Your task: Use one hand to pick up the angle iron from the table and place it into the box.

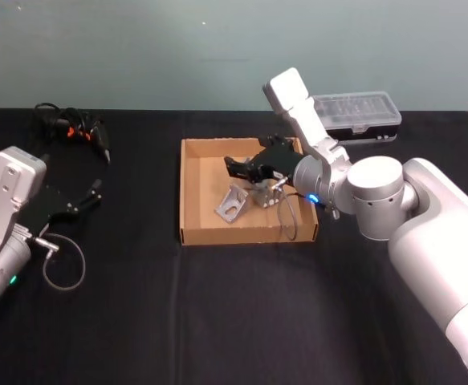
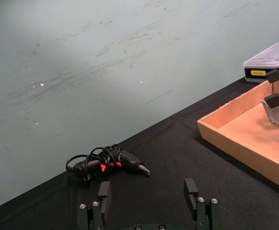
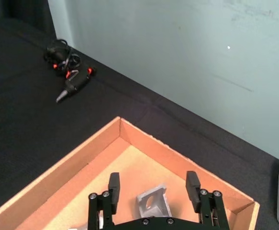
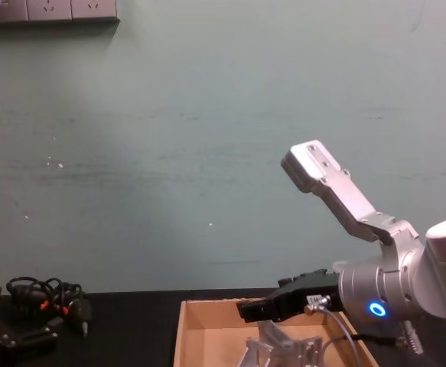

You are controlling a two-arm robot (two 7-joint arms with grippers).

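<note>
The angle iron [image 1: 231,204], a small silver bracket with holes, lies on the floor of the tan cardboard box [image 1: 192,192] at the table's middle. My right gripper [image 1: 240,168] hovers just above it inside the box, open and holding nothing. In the right wrist view the angle iron [image 3: 153,206] sits below and between the spread fingers [image 3: 114,186]. The chest view shows the right gripper [image 4: 262,308] over the angle iron [image 4: 284,348]. My left gripper [image 1: 89,196] rests parked at the table's left, open, its fingers [image 2: 191,189] apart above the black table [image 2: 168,158].
A second silver metal piece [image 1: 267,192] lies in the box under the right wrist. A clear-lidded plastic case [image 1: 358,116] stands behind the box to the right. A black and orange hot glue gun with cable [image 1: 77,128] lies at the far left. A loose cable loop [image 1: 63,265] hangs by the left arm.
</note>
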